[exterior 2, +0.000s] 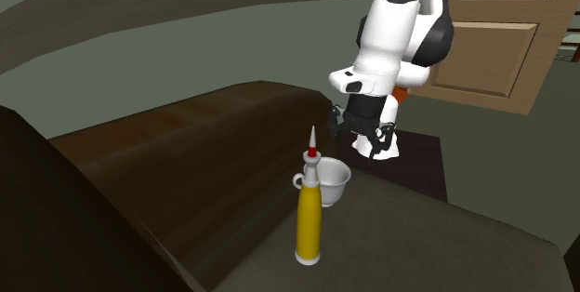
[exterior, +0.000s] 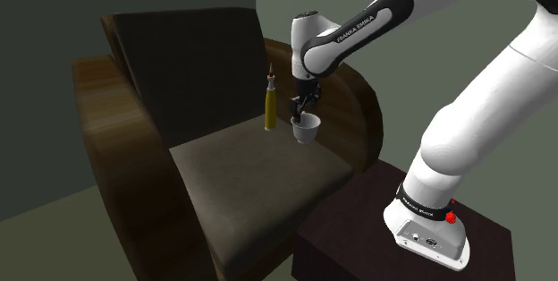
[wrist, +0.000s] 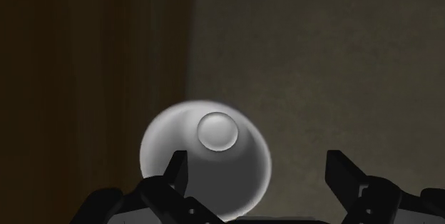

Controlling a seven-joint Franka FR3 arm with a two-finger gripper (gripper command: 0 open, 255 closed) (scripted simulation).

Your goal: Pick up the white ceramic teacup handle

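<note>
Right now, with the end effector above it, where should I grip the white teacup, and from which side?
Probably the rim wall, from straight above. The teacup stands upright on the seat cushion with its mouth open upward, and the open end effector hangs over it. Its small handle seems to face the yellow bottle, leaving little room there.

A home's sitting room: cushioned wooden-armed armchair (exterior: 107, 136) (dark seat), panelled wooden door (exterior 2: 493, 48) behind.

Three views of one armchair (exterior: 116, 145).
Shoulder: down from beside the stand (exterior: 353, 234); second exterior: close, facing the arm (exterior 2: 390, 30); wrist: straight down onto the shared teacup (wrist: 214, 176).
</note>
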